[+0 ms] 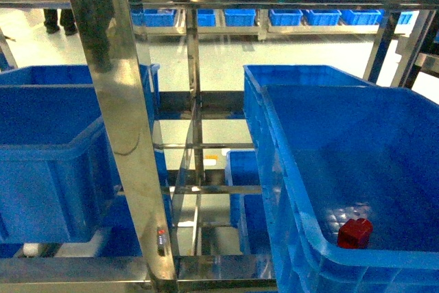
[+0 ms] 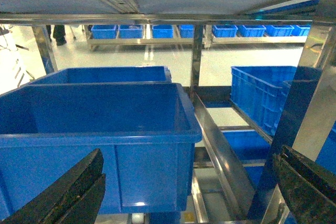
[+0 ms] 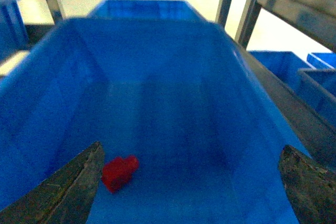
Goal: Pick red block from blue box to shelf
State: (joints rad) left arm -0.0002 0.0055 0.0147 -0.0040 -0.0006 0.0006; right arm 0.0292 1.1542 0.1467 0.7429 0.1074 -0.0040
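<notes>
- Right gripper (image 3: 191,182) fingers spread wide, above the blue box (image 3: 63,77) floor, holding nothing
- Red block (image 3: 120,172) on the box floor, near corner, just beside the left finger
- Left gripper (image 2: 189,192) spread, facing a blue crate (image 2: 100,145) on the shelf (image 1: 130,135)
- Farther crates (image 1: 240,17) behind

The steel shelf (image 1: 130,142) carries blue boxes on its tier: one (image 1: 55,162) at left, another (image 1: 357,169) at right with the red block (image 1: 354,232) lying on its floor, near the front wall
</notes>
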